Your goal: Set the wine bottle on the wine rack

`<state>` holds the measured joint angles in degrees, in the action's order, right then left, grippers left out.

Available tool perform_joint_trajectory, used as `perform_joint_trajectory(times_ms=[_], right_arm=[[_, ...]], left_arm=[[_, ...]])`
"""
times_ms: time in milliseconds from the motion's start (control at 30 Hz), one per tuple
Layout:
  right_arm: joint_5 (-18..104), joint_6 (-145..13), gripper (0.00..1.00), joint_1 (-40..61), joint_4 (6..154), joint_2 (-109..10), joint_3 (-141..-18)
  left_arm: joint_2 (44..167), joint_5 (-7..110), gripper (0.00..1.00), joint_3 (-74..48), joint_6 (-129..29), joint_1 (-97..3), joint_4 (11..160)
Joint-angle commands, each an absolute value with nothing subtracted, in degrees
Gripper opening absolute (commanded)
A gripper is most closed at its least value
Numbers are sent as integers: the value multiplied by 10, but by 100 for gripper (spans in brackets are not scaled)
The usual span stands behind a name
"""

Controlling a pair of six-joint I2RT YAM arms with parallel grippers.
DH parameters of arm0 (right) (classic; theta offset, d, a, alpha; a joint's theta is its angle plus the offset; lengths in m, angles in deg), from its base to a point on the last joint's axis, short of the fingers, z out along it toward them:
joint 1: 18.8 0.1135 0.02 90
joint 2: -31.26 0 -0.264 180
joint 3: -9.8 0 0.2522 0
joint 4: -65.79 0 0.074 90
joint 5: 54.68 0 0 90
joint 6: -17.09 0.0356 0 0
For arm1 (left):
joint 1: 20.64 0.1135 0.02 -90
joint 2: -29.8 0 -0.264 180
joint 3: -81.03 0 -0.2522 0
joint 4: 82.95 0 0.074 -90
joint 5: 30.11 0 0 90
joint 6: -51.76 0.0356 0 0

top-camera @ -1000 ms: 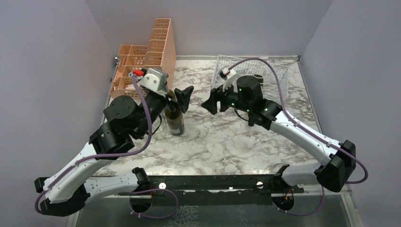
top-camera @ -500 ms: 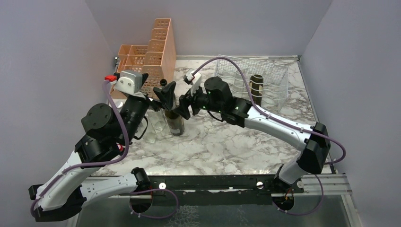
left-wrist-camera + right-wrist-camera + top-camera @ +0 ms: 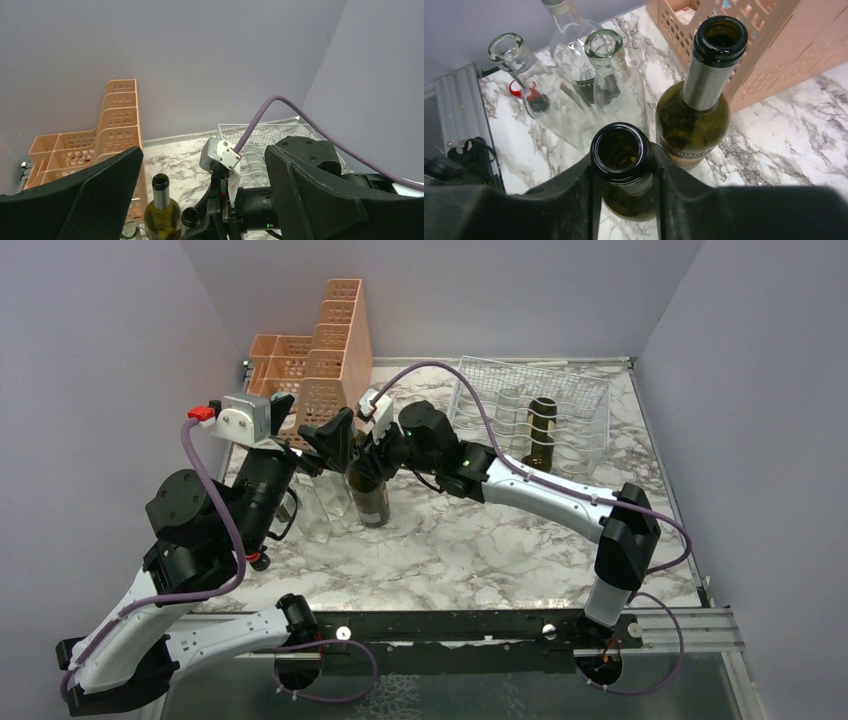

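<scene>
Bottle (image 3: 620, 176) clasped — right hand (image 3: 622, 162), base hidden

Wine bottle (image 3: 624, 192) left of wine rack (image 3: 585, 390)

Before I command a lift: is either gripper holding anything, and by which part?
The right gripper clamps the dark green wine bottle by its neck, just under the lip. The left gripper is open, holding nothing.
</scene>
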<state>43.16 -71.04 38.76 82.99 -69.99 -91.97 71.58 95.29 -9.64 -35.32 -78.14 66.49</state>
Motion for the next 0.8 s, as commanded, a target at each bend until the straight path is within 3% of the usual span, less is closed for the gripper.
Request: perform_joint_trajectory(times_ms=[0, 100, 267, 767], right_arm=[[416, -733, 34, 397, 794, -697, -926], [391, -743, 21, 402, 776, -679, -903], [346, -762, 11, 406, 763, -632, -865], [91, -711, 5, 407, 776, -395, -673]], left_arm=[[712, 965, 99, -101, -349, -783, 672], [710, 962, 99, -99, -341, -783, 668], [704, 967, 99, -99, -334, -783, 663], [704, 874, 99, -224, -376, -783, 675]])
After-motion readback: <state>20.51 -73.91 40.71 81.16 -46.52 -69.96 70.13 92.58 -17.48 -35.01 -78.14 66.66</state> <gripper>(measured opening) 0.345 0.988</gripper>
